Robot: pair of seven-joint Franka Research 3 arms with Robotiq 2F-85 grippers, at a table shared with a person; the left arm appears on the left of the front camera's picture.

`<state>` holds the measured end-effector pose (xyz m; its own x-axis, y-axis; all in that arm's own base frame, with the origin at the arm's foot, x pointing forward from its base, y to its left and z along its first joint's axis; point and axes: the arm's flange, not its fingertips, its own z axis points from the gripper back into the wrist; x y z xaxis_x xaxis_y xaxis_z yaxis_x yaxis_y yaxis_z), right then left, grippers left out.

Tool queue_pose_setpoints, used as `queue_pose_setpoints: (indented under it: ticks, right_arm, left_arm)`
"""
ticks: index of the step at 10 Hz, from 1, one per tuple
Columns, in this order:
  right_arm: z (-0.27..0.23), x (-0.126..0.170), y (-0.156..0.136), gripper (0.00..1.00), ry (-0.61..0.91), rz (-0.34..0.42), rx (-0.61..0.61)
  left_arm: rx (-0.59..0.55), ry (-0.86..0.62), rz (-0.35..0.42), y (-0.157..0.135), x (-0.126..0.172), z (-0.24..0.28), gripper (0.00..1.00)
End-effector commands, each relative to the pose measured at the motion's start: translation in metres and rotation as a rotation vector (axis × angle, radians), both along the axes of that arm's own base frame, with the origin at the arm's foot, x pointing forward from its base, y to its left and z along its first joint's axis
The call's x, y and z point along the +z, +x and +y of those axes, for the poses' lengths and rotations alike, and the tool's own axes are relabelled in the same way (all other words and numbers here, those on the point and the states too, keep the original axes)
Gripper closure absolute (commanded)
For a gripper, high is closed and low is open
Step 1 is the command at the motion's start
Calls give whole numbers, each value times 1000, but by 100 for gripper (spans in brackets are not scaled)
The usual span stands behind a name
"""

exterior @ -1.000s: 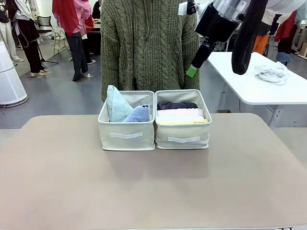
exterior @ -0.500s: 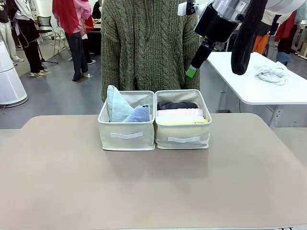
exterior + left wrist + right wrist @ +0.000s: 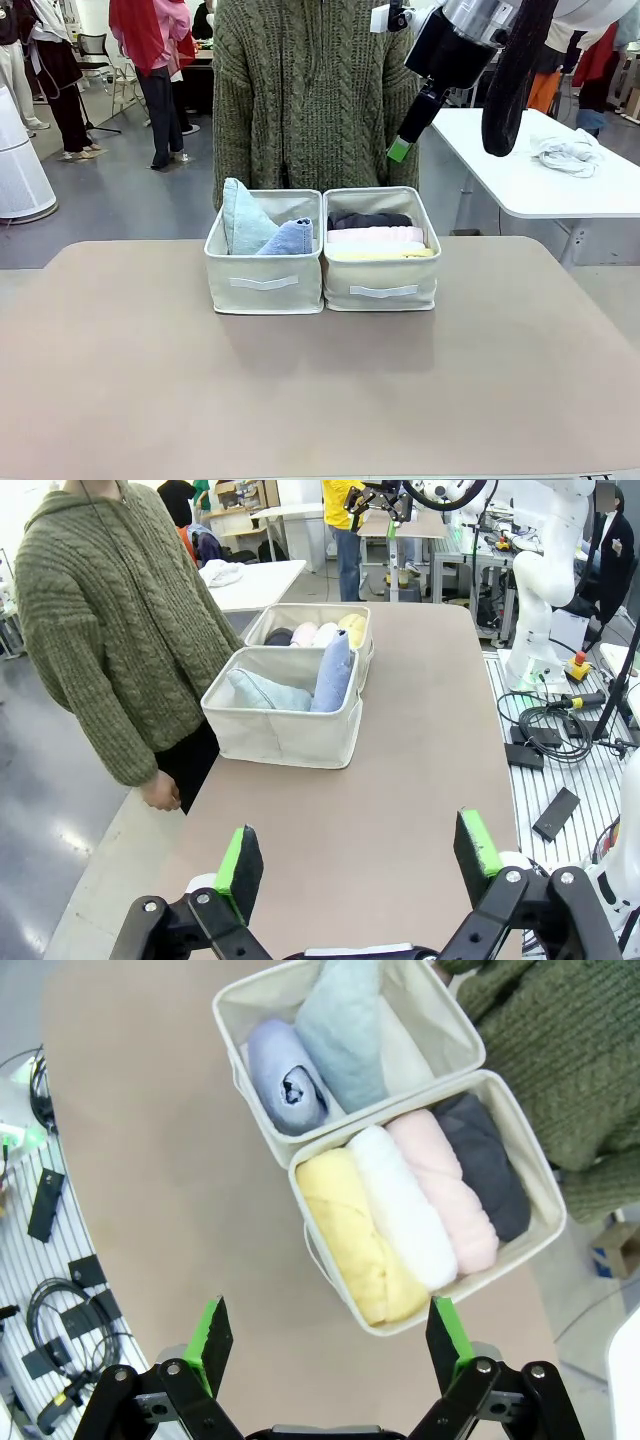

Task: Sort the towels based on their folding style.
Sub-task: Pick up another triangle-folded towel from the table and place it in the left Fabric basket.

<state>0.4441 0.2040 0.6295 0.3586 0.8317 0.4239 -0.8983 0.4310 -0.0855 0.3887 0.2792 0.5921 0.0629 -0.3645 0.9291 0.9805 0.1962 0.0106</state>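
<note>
Beige bins at upper centre of the right wrist view hold the cone folds (image 3: 320, 1055) and the four rolls (image 3: 415, 1205) apart, so sorting is judged finished, with the right gripper (image 3: 328, 1338) and left gripper (image 3: 358, 865) both spread empty, only withdrawal remaining.

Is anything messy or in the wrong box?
Nothing stands out. The periwinkle cone and pale blue-grey cone share one beige bin; the yellow roll, white roll, pink roll and dark grey roll lie side by side in the other bin.
</note>
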Motion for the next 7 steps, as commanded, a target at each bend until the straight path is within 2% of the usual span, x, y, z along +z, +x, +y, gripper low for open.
queue_pose_setpoints:
  ticks: [1, 7]
  right_arm:
    - [-1, 1, 0, 0, -6, 1, -1]
    - [-1, 1, 0, 0, -6, 1, -1]
  left_arm:
    - [0, 1, -2, -2, 1, -1, 0]
    - [0, 1, -2, -2, 1, -1, 0]
